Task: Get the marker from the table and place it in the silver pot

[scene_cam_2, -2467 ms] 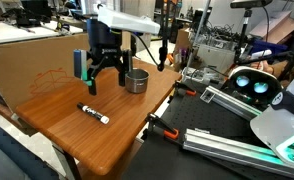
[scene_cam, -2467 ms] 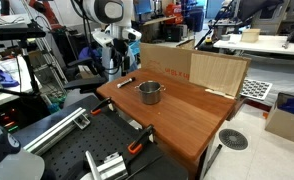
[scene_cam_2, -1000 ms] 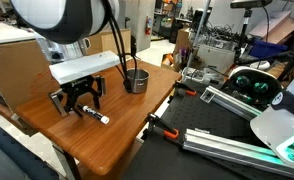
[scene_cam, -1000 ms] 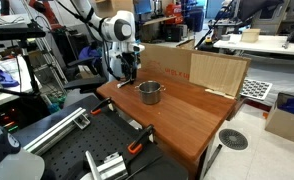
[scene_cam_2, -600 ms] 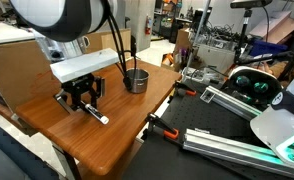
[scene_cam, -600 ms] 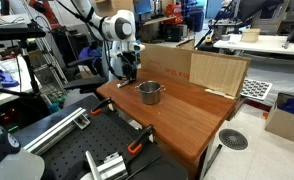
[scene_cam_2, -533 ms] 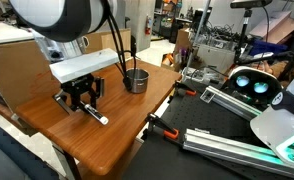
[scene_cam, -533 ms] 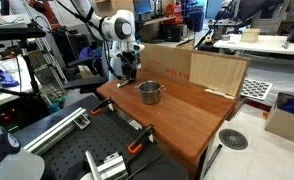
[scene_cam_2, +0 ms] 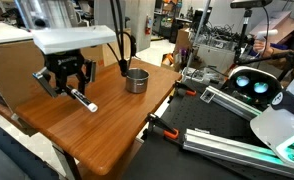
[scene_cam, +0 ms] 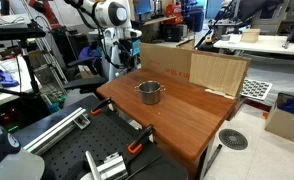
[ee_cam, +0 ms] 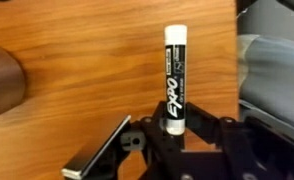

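**STATUS: MARKER GRIPPED, TRANSFER TO POT PENDING**

1. Table [scene_cam_2: 122, 130]: the wooden top carries the pot near its middle. The arm works over one end.
2. Arm [scene_cam_2: 75, 38]: it reaches over the table with the wrist pointing downward.
3. Pot [scene_cam_2: 136, 80]: it stands upright on the table, well apart from the gripper. Both exterior views show it [scene_cam: 150, 92], but too small to read its inside.
4. Gripper [scene_cam_2: 70, 86]: the wrist view shows the fingers clamped on one end of the marker [ee_cam: 175, 70], with the rest of the barrel projecting forward.
5. Marker [scene_cam_2: 84, 101]: it hangs tilted from the fingers and appears clear of the wood (the gap is small, so this is a judgement).

Progress: the pickup looks complete. Remaining steps, as judged here, are the carry across to the pot, alignment over its opening, and release. None of these is done yet.
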